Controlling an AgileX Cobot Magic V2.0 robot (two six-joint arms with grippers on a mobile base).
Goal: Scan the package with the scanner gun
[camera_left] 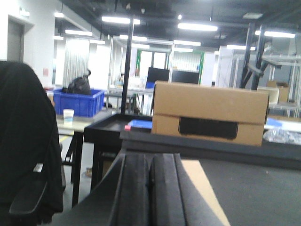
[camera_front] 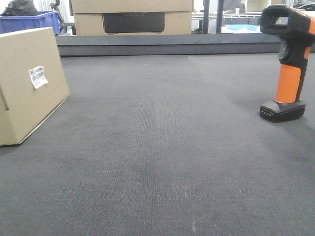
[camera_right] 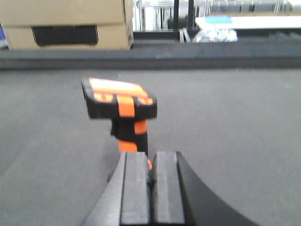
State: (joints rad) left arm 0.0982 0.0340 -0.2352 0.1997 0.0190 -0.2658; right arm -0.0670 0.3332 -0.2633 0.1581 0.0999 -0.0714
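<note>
Both my grippers, left and right, are closed, empty; upright orange-handled black scanner gun stands just ahead of my right, tan cardboard package far left.

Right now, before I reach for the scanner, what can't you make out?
- Package: front view cuts off its left side; barcode label too small to read.
- Scanner gun: its base hides behind the right tool in the right wrist view.
- Left tool: the left wrist view shows only part of the package.
</note>
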